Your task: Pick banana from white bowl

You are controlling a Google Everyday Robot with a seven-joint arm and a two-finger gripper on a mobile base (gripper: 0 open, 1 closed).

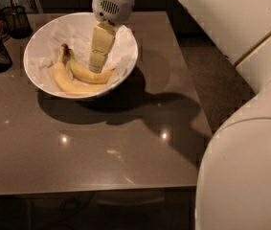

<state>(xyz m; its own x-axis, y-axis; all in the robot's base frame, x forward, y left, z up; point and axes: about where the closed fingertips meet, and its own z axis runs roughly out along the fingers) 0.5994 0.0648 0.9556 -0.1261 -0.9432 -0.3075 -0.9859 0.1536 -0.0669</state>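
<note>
Grey-brown worktop (pixel 101 147), white bowl (pixel 44 37) at far left. Tool (pixel 96 67) above bowl, tip higher than banana (pixel 86 75), which lies beside paler banana (pixel 64 82). Tool open or closed: cannot tell.

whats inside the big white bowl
Crumpled white paper lining, a deeper yellow curved banana and a paler yellow banana. The gripper is above the round white bowl, covering the paper behind it.

Grey table (pixel 125 152) — mesh cup (pixel 16 20) far-left corner; paler banana (pixel 64 82).
</note>
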